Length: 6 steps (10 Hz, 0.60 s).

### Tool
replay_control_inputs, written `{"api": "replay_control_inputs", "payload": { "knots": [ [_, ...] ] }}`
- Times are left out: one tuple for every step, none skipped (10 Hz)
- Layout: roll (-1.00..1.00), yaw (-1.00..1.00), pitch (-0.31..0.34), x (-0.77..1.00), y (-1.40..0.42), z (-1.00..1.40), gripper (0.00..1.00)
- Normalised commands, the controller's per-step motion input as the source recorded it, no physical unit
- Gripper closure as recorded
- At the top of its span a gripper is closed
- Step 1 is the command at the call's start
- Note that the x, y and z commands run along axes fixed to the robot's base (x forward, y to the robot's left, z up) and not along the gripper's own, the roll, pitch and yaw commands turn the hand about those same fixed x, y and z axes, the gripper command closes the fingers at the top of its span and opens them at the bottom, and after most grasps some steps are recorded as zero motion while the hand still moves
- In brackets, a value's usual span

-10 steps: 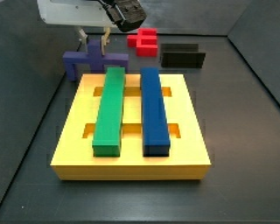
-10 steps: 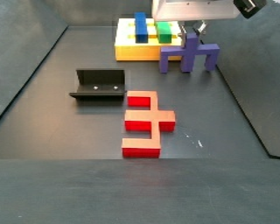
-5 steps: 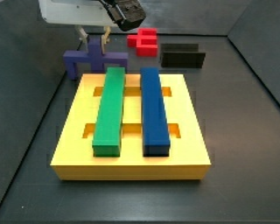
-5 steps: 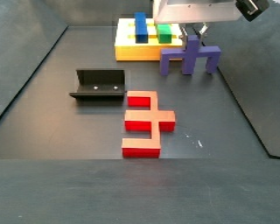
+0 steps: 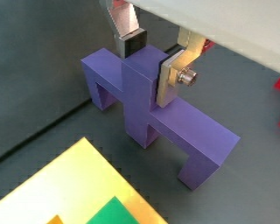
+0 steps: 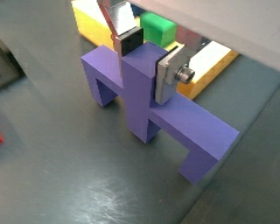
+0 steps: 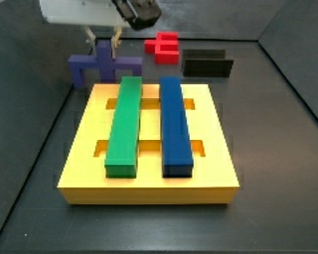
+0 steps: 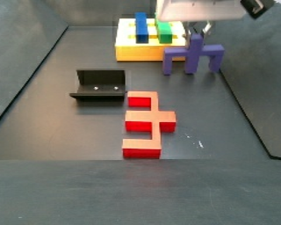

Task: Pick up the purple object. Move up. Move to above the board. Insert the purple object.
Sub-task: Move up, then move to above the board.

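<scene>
The purple object [image 5: 166,122] [image 6: 184,131] is a cross-shaped block with short legs. My gripper [image 5: 152,63] [image 6: 149,61] is shut on its upright middle bar, one silver finger pressed on each side. In both side views the purple object [image 7: 106,65] [image 8: 192,56] hangs under the gripper [image 7: 106,45] [image 8: 193,37], just beyond the far end of the board [image 7: 215,139] [image 8: 131,53]. The board is a yellow slab with a green bar [image 7: 124,124] and a blue bar [image 7: 175,124] lying across its slots. Whether the legs touch the floor I cannot tell.
A red block [image 7: 163,45] [image 8: 146,123] lies on the dark floor. The fixture [image 7: 209,63] [image 8: 99,85] stands beside it. Grey walls enclose the floor. A corner of the board [image 5: 73,184] [image 6: 90,22] shows in both wrist views.
The gripper has moved a little sideways, and the purple object has gone with it. Nothing else moved.
</scene>
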Motion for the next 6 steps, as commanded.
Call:
{"api": "replay_control_inputs", "payload": {
  "knots": [
    [0.01,-0.03,0.040,-0.01,0.02,0.65,1.00],
    [-0.02,-0.02,0.025,0.02,0.00,0.27,1.00],
    [0.00,0.00,0.000,0.00,0.00,1.40,1.00],
    [0.00,0.00,0.022,-0.02,0.00,1.40,1.00],
    [-0.02,0.00,0.020,-0.06,0.00,1.40,1.00],
    [-0.05,0.00,0.010,-0.02,-0.01,1.40,1.00]
  ]
}}
